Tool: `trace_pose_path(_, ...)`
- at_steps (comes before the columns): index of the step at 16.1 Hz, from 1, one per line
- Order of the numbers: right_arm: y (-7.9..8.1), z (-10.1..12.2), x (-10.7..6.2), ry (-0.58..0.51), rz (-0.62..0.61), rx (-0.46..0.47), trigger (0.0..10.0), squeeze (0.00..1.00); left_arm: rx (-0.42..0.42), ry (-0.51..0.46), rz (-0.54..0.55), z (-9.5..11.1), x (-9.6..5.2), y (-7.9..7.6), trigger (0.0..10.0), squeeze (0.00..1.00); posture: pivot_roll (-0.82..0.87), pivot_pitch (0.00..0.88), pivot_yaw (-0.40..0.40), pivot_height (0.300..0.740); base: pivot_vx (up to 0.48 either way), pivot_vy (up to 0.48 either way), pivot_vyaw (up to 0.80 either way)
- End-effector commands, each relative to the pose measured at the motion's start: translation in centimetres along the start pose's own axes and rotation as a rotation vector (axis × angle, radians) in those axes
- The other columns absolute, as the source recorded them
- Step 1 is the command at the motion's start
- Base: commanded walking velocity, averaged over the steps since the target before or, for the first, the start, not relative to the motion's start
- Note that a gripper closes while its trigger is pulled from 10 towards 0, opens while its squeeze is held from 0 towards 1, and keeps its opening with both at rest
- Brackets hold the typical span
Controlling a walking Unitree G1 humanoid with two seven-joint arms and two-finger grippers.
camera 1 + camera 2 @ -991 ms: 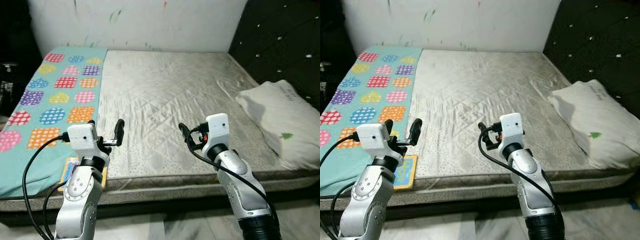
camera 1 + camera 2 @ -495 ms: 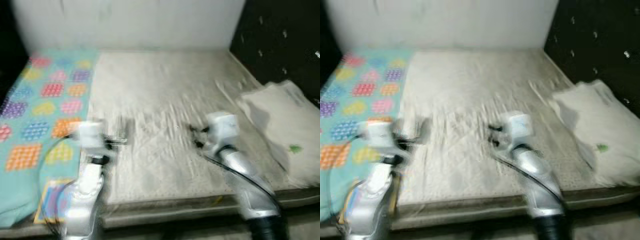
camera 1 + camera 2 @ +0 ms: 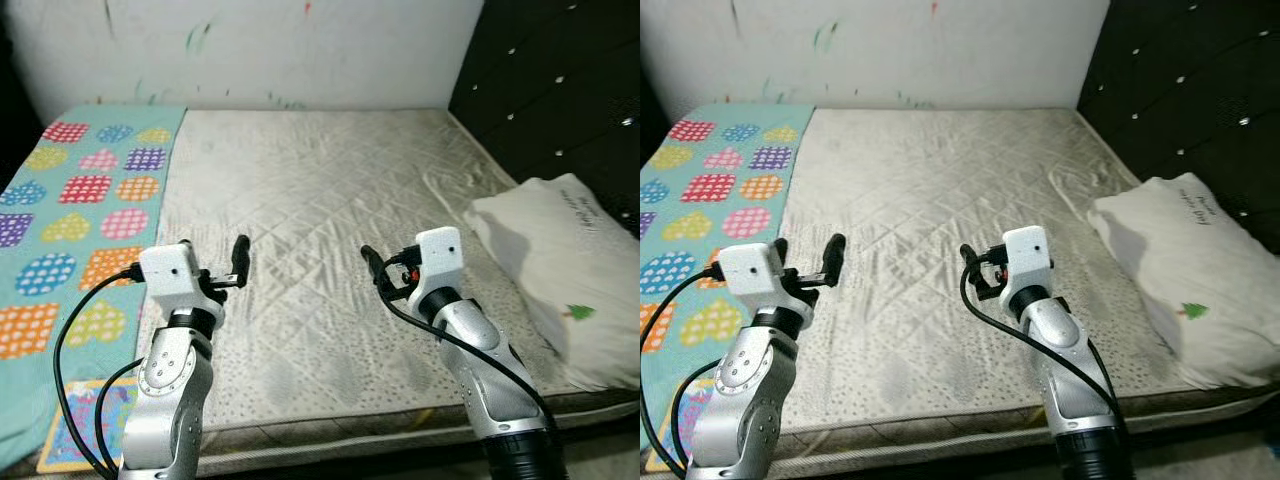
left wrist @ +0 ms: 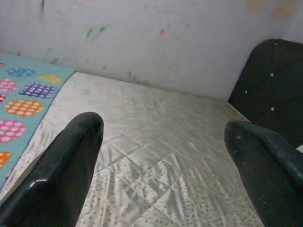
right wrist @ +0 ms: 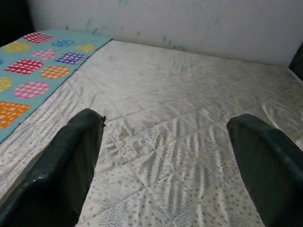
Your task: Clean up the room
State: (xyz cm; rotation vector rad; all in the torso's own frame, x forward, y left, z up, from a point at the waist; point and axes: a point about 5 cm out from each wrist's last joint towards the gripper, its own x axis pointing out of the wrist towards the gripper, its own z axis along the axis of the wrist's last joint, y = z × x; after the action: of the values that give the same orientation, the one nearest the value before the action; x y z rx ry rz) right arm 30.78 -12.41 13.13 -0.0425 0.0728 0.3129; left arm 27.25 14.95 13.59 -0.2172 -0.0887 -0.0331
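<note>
Now view swings right, robot closer to mattress [image 3: 320, 220]. Left gripper [image 3: 212, 268] and right gripper [image 3: 385, 270] hover spread wide, empty. Pillow [image 3: 555, 260] at 3 o'clock, patterned blanket [image 3: 70, 220] at 9. I judge pillow next.

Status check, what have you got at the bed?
Left gripper and right gripper open, empty, above mattress. Pillow right, patterned blanket left.

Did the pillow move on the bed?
No. The pillow lies by the black headboard at the mattress's right edge as before; the camera shifted.
</note>
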Motion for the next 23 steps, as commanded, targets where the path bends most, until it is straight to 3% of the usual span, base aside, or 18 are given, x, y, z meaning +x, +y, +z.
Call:
trace_pose_path(1, 0.02, 0.32, 0.15, -0.014, 0.003, -0.01, 10.0, 0.0, 0.002, 0.003, 0.006, 0.05, -0.05, 0.07, 10.0, 0.0, 0.01, 0.014, -0.048, 0.74, 0.0, 0.289, 0.0)
trace_pose_path(23, 0.17, 0.07, 0.2, -0.004, 0.013, -0.021, 10.0, 0.0, 0.0, 0.003, 0.003, 0.07, 0.02, 0.19, 10.0, 0.0, 0.01, 0.015, -0.05, 0.74, 0.0, 0.478, -0.03)
